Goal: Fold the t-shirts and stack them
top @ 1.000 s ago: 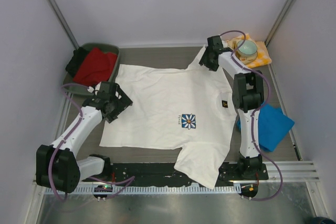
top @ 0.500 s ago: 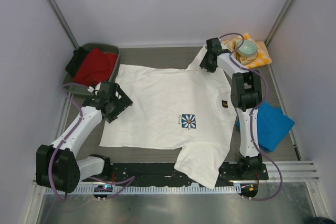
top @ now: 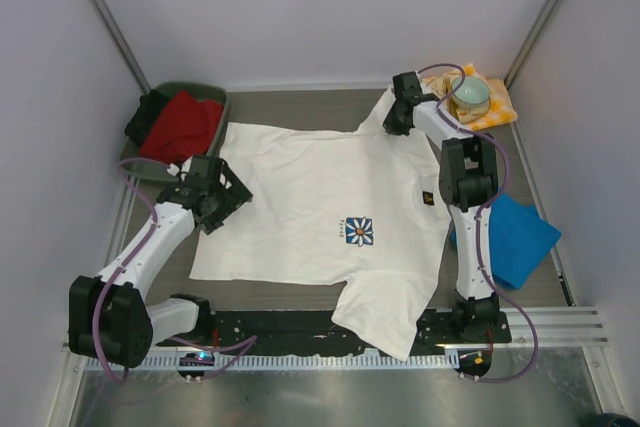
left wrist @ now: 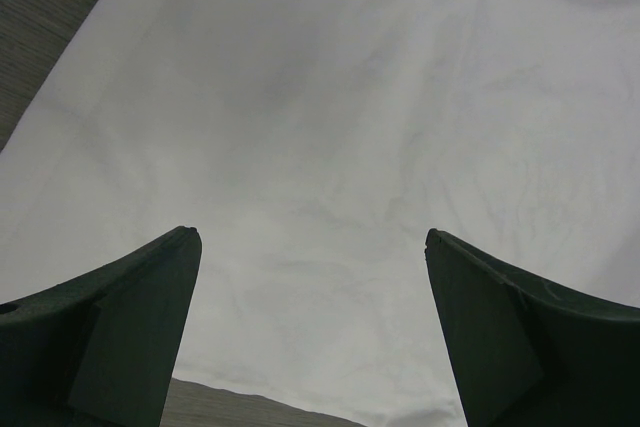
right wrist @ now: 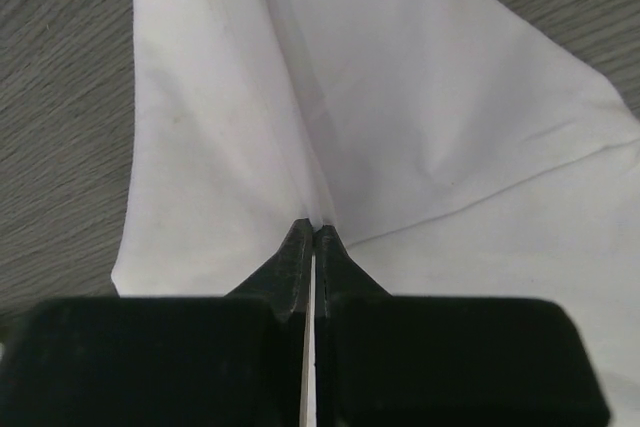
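The white t-shirt (top: 320,197) with a blue daisy print lies spread flat across the middle of the table. My right gripper (top: 393,125) is at its far right sleeve, shut on a pinched ridge of white cloth (right wrist: 316,209). My left gripper (top: 228,199) stands open over the shirt's left edge, white fabric (left wrist: 330,147) between its wide-apart fingers, nothing held. The folded blue t-shirt (top: 520,237) lies at the right, beside the right arm.
A grey bin (top: 215,99) holding red cloth (top: 182,125) sits at the back left. A checked orange napkin (top: 493,107) with a pale bowl (top: 470,93) on it is at the back right. White walls enclose the table on three sides.
The right gripper has closed onto the sleeve cloth, having shifted slightly toward it. The left arm has not moved.
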`<state>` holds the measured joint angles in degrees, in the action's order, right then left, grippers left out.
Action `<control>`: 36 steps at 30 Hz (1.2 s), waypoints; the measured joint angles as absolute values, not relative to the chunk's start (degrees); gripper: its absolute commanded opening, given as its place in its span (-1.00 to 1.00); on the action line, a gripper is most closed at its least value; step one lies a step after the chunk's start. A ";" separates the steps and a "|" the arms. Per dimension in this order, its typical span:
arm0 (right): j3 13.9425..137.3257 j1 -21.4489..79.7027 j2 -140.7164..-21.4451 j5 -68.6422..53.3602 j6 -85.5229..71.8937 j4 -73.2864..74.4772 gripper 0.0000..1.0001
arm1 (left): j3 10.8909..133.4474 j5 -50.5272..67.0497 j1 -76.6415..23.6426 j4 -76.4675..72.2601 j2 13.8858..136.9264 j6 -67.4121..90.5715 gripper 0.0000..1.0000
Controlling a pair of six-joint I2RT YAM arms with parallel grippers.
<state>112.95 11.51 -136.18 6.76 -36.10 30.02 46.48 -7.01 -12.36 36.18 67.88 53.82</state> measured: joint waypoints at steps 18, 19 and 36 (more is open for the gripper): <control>122.93 12.21 -138.30 -0.36 -36.51 25.78 -0.99 | 46.48 -7.03 -12.36 36.01 67.88 53.76 0.99; 124.11 12.45 -139.15 -1.50 -36.73 24.60 -0.98 | 46.48 -7.03 -12.36 35.94 67.88 53.74 1.00; 113.67 15.79 -145.80 -19.29 -46.19 -10.02 0.98 | 44.34 -6.94 -11.88 35.27 67.85 53.52 0.99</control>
